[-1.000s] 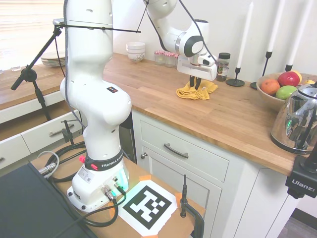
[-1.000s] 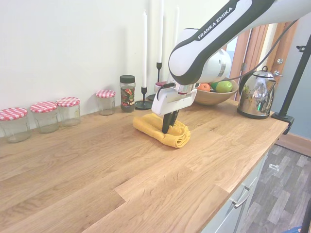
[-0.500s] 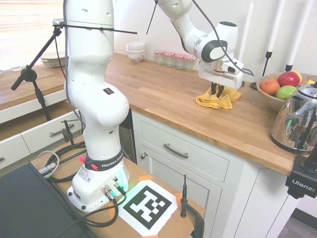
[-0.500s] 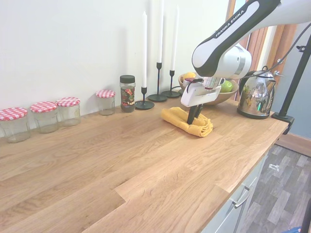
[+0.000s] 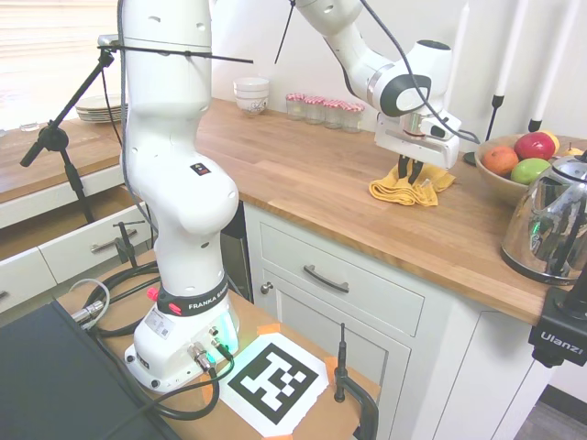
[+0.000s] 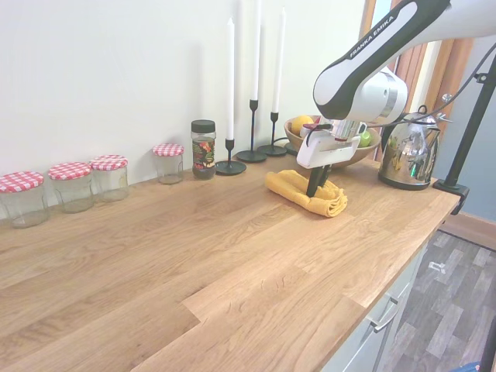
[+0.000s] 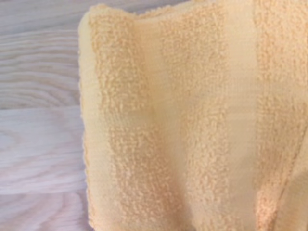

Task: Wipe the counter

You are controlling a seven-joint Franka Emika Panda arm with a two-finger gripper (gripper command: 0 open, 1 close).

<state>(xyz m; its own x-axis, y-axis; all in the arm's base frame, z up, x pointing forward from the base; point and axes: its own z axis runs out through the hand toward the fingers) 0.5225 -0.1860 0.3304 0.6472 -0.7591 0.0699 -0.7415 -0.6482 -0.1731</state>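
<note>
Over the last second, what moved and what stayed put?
The gripper, shut on the yellow cloth, dragged it along the counter, away from the spice jar and candlesticks toward the fruit bowl and kettle. The grip did not change: nothing was released. The gingham-lidded jars, candles, bowl and kettle stayed where they were.

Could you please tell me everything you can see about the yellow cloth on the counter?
The yellow cloth is a terry towel with a looped pile and flatter woven bands, as the wrist view shows. It lies crumpled and folded on the wooden counter, in front of the fruit bowl and beside the kettle. The gripper comes straight down into its middle, the fingers pressed into the folds. It looks dry and unstained.
</note>
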